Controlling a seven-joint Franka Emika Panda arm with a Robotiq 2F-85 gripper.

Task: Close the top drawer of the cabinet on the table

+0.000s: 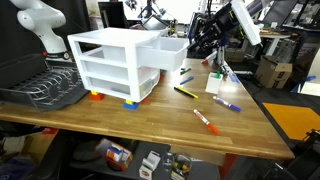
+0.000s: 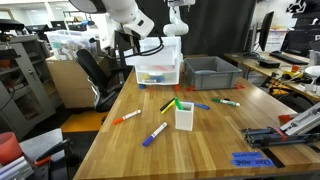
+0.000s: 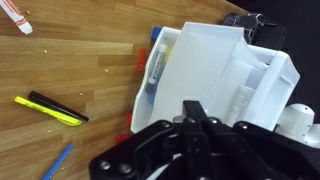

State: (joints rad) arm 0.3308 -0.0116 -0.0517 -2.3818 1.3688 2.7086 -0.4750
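My hand (image 3: 190,110) is hanging just off the open end of the top drawer (image 3: 215,65). In the wrist view its dark fingers are drawn together to a point with nothing between them. I cannot tell from any view whether the fingertips are touching the drawer's front. In an exterior view the hand (image 1: 200,45) is reaching in level with that drawer, with the white arm (image 1: 238,22) sloping up behind it.

The top drawer (image 1: 166,50) is standing pulled well out of the cabinet (image 1: 105,62) toward the arm, and its shallow white tray is overhanging the front of the frame. Coloured items are showing through the translucent plastic of a lower drawer (image 2: 157,75).

The cabinet is sitting on the wooden counter (image 1: 150,125) on small feet, an orange foot (image 1: 97,96) and a blue-yellow foot (image 1: 130,103). A dark wire dish rack (image 1: 40,88) is lying just beside it on one side. In an exterior view a grey bin (image 2: 210,72) is sitting beside it on the other.

Farther out, a yellow marker (image 3: 30,104) and a black pen (image 3: 62,106) are lying side by side on the wood. A white cup (image 2: 184,117) is standing upright mid-counter, with an orange marker (image 1: 205,120), a purple marker (image 1: 226,104) and a green marker (image 2: 228,101) scattered around it.
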